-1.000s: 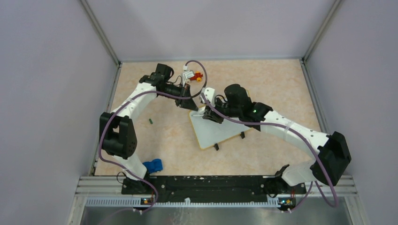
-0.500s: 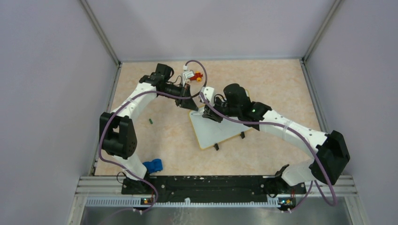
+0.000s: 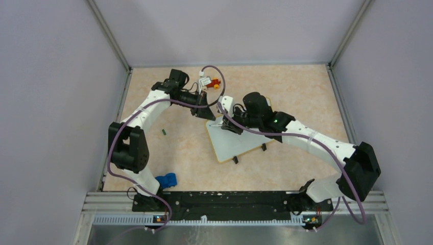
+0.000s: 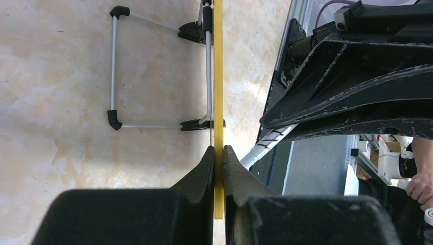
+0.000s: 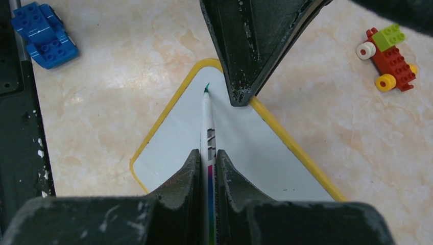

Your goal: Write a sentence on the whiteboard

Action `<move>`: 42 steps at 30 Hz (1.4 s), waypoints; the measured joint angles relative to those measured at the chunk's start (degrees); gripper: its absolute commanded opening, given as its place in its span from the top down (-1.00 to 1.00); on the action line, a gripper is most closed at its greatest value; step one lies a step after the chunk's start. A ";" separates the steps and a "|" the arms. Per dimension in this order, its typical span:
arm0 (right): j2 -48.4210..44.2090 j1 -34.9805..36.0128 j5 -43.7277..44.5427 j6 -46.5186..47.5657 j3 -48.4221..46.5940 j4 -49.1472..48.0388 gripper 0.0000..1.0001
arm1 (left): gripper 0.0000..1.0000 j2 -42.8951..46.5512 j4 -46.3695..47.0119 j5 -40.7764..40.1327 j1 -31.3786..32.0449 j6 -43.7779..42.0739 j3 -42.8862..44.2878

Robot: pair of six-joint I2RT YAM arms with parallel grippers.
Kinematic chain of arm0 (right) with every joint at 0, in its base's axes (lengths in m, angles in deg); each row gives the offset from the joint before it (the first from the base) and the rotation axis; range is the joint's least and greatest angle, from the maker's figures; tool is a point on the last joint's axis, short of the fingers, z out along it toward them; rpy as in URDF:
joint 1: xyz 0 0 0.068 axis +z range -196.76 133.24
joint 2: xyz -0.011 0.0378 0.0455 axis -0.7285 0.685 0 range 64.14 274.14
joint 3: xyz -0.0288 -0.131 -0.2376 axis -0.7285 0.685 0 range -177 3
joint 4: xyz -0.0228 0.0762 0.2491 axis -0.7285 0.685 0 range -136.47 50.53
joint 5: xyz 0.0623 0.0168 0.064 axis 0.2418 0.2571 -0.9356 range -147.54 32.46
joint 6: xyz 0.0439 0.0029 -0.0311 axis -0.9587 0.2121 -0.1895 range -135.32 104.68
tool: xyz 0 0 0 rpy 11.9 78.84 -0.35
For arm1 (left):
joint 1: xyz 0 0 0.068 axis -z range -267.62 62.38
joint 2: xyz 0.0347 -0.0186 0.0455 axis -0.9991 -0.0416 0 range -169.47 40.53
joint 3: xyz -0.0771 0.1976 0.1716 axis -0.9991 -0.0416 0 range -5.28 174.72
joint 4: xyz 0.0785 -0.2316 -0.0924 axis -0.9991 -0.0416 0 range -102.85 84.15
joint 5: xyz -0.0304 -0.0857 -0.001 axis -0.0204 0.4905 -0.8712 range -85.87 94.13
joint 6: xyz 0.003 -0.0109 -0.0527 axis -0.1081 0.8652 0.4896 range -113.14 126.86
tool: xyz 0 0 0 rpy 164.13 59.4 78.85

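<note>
The desk [image 3: 291,97] is a pale, marbled surface boxed in by grey walls. The left arm [image 3: 148,109] reaches along the far left side and the right arm [image 3: 311,140] stretches in from the near right, so the two meet near the middle.

The whiteboard [image 3: 236,142] sits at the centre of the desk, turned like a diamond, with its black feet [image 3: 235,160] toward the near side. The left jaws are pinched tight on the yellow rim [image 4: 218,76] at the board's far corner. The left wrist view shows the board edge-on between them, with a thin wire stand [image 4: 113,66] behind it.

Near the left arm's base lies a blue block car [image 3: 166,180]. A red block vehicle [image 3: 216,83] with yellow wheels sits at the far edge of the desk.

The right jaws are closed narrowly around a white marker [image 5: 207,120]. Its green tip [image 5: 207,88] points at the white surface just inside that far corner, close beside the left jaws. Whether the tip touches the board I cannot tell.

A small dark green piece [image 3: 164,131] lies alone on the desk, left of the board.
</note>
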 measured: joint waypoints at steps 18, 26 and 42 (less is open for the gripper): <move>-0.26 0.02 -0.68 0.04 2.69 1.81 1.00 | 1.00 -0.02 0.48 -0.44 -0.02 -0.04 -0.22; -0.26 0.04 0.11 -0.17 2.56 1.81 1.00 | 1.00 -0.02 0.98 -0.44 -0.09 -0.04 -0.39; -0.26 -0.68 2.25 -0.55 0.22 0.55 1.00 | 1.00 -0.02 1.38 -0.46 -0.07 -0.04 -0.39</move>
